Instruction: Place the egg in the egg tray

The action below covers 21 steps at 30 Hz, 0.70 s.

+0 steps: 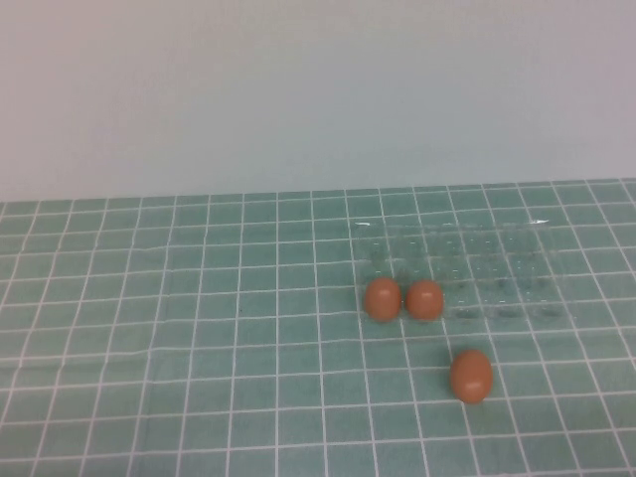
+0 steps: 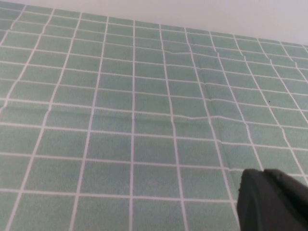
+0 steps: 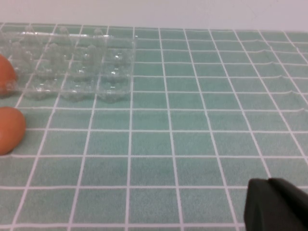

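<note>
Three orange-brown eggs show in the high view. Two of them [image 1: 383, 298] [image 1: 424, 299] sit side by side at the front left of the clear egg tray [image 1: 497, 268], seemingly in its front cups. The third egg [image 1: 470, 376] lies loose on the table in front of the tray. In the right wrist view the tray [image 3: 72, 62], the loose egg [image 3: 9, 130] and one egg at the tray [image 3: 4, 74] show far from my right gripper [image 3: 267, 182], which is shut and empty. My left gripper [image 2: 263, 172] is shut and empty over bare cloth. Neither arm shows in the high view.
A green cloth with a white grid [image 1: 199, 348] covers the table and has slight wrinkles. A plain pale wall [image 1: 298, 89] stands behind the table's far edge.
</note>
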Each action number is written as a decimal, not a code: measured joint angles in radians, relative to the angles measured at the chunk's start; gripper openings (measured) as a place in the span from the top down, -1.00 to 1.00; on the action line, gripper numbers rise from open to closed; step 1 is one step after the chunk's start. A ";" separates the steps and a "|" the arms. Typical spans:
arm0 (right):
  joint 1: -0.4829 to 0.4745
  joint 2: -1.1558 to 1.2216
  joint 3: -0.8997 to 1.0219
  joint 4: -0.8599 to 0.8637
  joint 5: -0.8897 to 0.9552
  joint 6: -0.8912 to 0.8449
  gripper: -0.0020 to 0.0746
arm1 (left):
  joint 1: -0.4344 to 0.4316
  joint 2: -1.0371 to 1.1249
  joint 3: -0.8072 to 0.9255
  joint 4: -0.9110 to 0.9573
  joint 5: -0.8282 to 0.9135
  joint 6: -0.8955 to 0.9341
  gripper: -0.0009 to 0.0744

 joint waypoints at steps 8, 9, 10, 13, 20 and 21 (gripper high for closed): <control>0.000 0.000 0.000 0.000 0.000 0.000 0.95 | 0.000 0.000 0.000 0.000 0.000 0.000 0.98; 0.000 0.000 0.000 0.000 0.000 0.000 0.95 | 0.000 0.000 0.000 0.000 0.000 0.000 0.98; 0.000 0.000 0.000 0.000 -0.002 0.000 0.95 | 0.000 0.000 0.000 0.000 0.000 0.000 0.98; 0.000 0.000 0.002 0.005 -0.021 0.000 0.95 | 0.000 0.000 0.000 0.000 0.000 0.000 0.98; 0.000 0.000 0.002 0.082 -0.169 -0.004 0.95 | 0.000 0.000 0.000 0.000 0.000 0.000 0.98; 0.000 0.000 0.002 0.088 -0.200 0.002 0.95 | 0.000 0.000 0.000 0.000 0.000 0.000 0.98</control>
